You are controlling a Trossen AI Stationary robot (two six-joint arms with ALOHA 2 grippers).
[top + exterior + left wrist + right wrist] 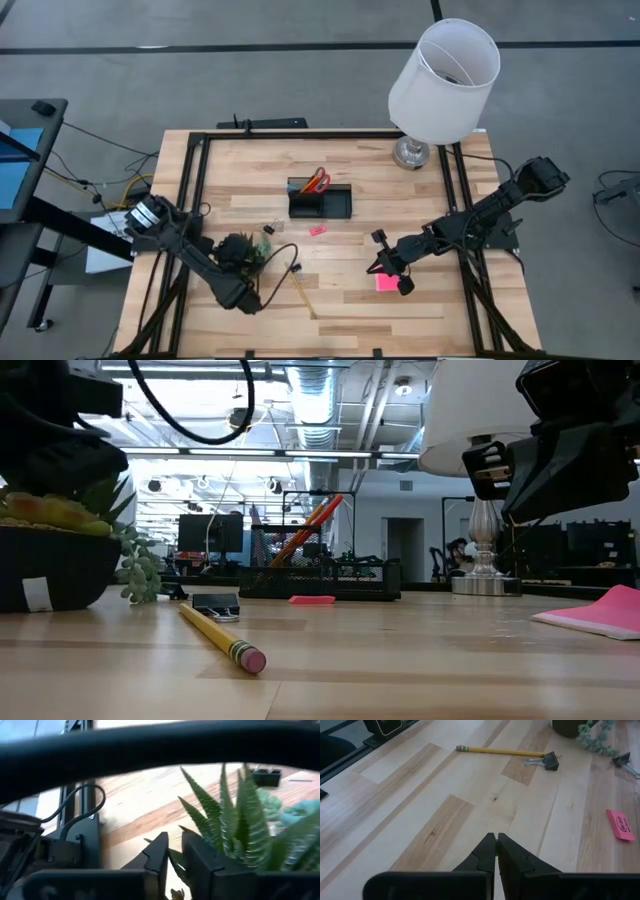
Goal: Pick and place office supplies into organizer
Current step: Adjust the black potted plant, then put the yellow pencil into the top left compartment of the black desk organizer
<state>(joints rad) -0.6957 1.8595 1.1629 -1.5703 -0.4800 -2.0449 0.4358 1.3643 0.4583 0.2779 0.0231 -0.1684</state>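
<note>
Most supplies are not yet put away, so a fresh pick looks to be the step in hand: only the red-handled scissors (317, 181) and some pens stand in the organizer (320, 200), which lies well ahead of both grippers. The right gripper (383, 265), fingers pressed together and holding nothing, hangs just beside the pink sticky pad (385, 282), so its next move probably calls for parting the fingers and coming down over the pad's edge. The left gripper (262, 300) sits among the plant (240, 250) leaves, its fingers a narrow gap apart and pinching nothing that shows, with the yellow pencil (303, 291) well off to its right. The right wrist view shows a black clip (546, 760) touching the pencil (and the pink eraser (620, 824)); the low view alone shows the sticky pad's thickness.
</note>
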